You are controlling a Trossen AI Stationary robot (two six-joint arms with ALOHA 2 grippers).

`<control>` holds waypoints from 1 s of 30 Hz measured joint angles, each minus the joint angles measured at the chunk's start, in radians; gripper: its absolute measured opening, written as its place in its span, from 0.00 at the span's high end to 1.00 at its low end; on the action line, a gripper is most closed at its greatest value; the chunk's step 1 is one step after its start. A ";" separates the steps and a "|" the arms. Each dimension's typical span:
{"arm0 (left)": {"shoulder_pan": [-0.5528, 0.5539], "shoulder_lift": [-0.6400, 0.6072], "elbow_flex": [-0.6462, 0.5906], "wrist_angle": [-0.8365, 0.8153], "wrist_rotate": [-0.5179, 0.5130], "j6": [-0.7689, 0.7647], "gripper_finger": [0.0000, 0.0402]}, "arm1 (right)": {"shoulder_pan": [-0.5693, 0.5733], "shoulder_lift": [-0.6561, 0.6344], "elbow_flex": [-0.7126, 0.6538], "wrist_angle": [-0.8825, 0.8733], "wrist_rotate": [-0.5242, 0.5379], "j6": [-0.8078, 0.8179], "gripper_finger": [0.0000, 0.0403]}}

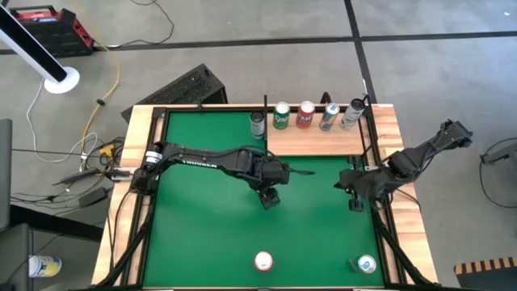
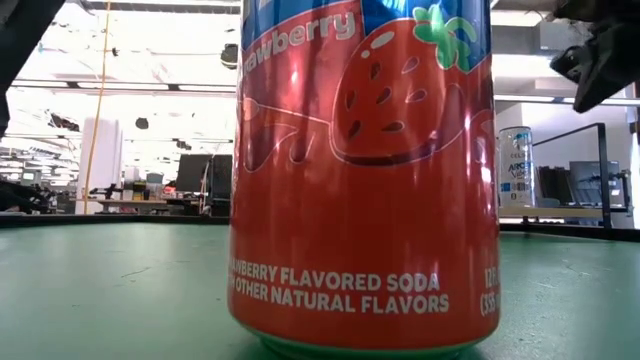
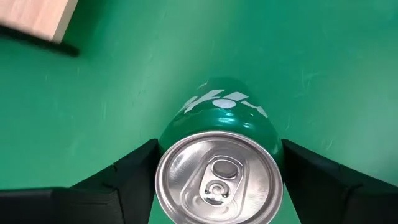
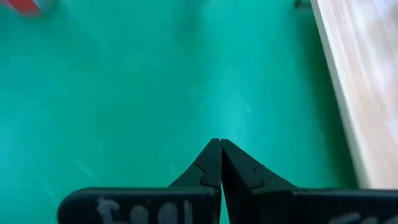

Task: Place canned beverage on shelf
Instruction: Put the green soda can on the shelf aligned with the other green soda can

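My left gripper (image 1: 271, 196) hovers over the middle of the green table, shut on a green canned beverage (image 3: 217, 124) with a silver top; in the high view the gripper hides the can. The shelf (image 1: 315, 139), a light-brown wooden panel, lies at the far edge, right of centre. Several cans stand upright along its far side, among them a green one (image 1: 281, 115) and a red one (image 1: 305, 115). My right gripper (image 4: 219, 144) is shut and empty above the mat near the table's right edge (image 1: 355, 198). My left gripper pinches the green can's side wall just below the top rim (image 3: 163, 149), one finger (image 3: 134, 168) on each side. The fingers come from above, slanting down. The can's top faces the wrist. I cannot tell whether its base is clear of the mat.
A dark can (image 1: 258, 123) stands just off the shelf's left end beside a thin black post (image 1: 265, 105). A red strawberry soda can (image 2: 360, 170) stands at the near edge (image 1: 263, 261), and a blue-topped can (image 1: 366, 263) at the near right corner. Open mat lies between these and the shelf.
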 joint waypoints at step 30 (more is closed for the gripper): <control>0.034 0.077 -0.008 0.062 0.053 0.481 0.32 | 0.000 -0.013 -0.214 0.654 0.079 -0.120 0.93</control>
